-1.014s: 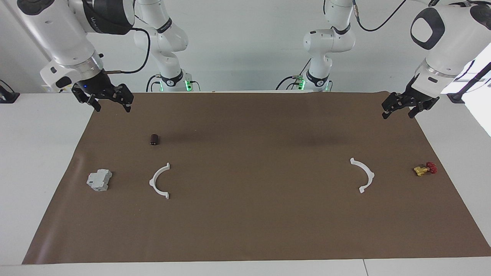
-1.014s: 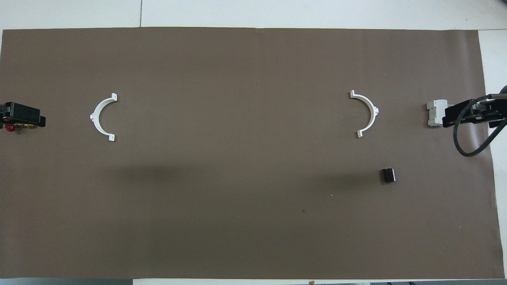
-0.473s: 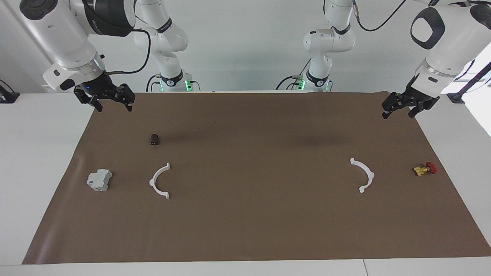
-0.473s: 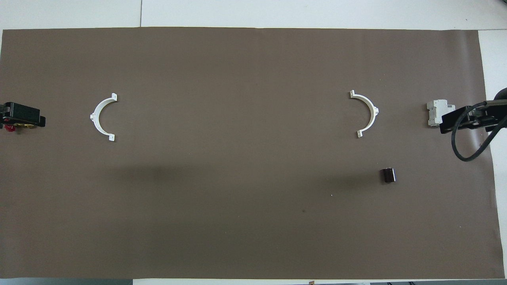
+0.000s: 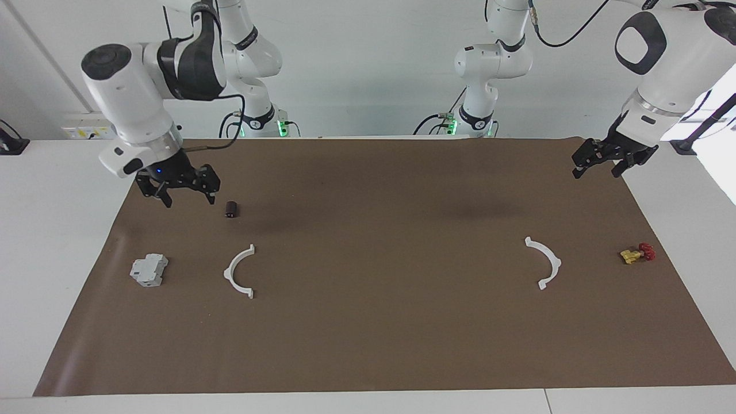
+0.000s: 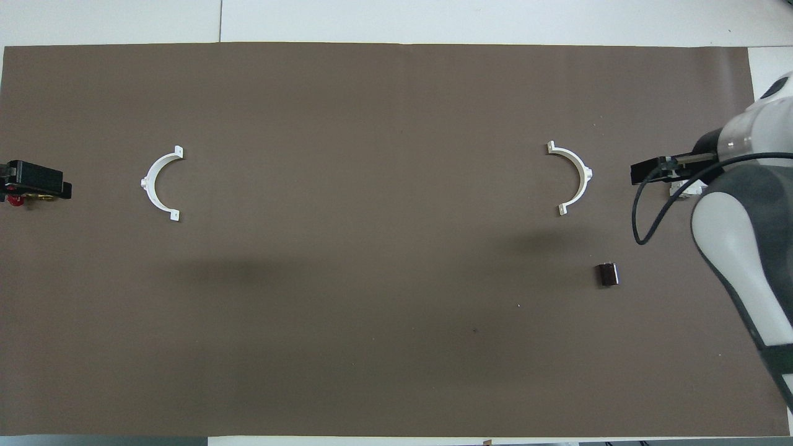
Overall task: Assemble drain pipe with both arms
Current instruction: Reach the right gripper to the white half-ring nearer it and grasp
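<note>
Facing view: right gripper up over the brown mat toward the right arm's end, fingers apart, empty, near a small dark cylinder. Left gripper waits over the mat's corner at the left arm's end, fingers apart, empty. Two white half-rings lie flat, well apart: one beside the grey block, the other near the yellow-and-red valve. Overhead view: half-rings and open toward each other; right gripper covers the block.

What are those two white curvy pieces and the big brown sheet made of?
The two white half-rings look like moulded plastic: thin, evenly white, smooth, with small tabs at the ends. The brown sheet looks like matte paper or thin card: flat and dull, with a slight curl at one edge. Neither is certain.
</note>
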Robot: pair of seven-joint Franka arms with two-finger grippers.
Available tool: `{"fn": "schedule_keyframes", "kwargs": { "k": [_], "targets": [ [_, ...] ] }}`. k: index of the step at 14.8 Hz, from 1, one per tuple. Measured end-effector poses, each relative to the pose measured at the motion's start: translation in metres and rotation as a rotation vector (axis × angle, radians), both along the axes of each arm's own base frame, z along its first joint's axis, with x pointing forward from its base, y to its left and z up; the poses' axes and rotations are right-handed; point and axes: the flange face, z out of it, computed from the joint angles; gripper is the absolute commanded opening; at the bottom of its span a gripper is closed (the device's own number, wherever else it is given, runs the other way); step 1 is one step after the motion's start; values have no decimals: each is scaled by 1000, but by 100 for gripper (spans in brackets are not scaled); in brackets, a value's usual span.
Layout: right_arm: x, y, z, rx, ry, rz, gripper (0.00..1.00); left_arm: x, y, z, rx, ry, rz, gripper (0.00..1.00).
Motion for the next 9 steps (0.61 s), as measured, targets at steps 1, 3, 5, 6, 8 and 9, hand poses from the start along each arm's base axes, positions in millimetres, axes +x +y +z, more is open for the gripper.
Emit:
{"fn": "schedule_keyframes", "kwargs": {
  "k": [1,3,5,6,8,9],
  "targets": [
    [11,8,-23,8,-16,8,100,0,0,0,0,0,0,100],
    [29,34,-65,15,-33,46,100,0,0,0,0,1,0,100],
    [37,50,-99,18,-22,68,100,0,0,-1,0,2,0,100],
    [40,52,-113,22,-18,67,100,0,0,-1,0,2,0,100],
    [46,49,-146,39,-11,45,100,0,0,-1,0,2,0,100],
    [49,47,-162,48,-11,34,100,0,0,-1,0,2,0,100]
  ]
}}
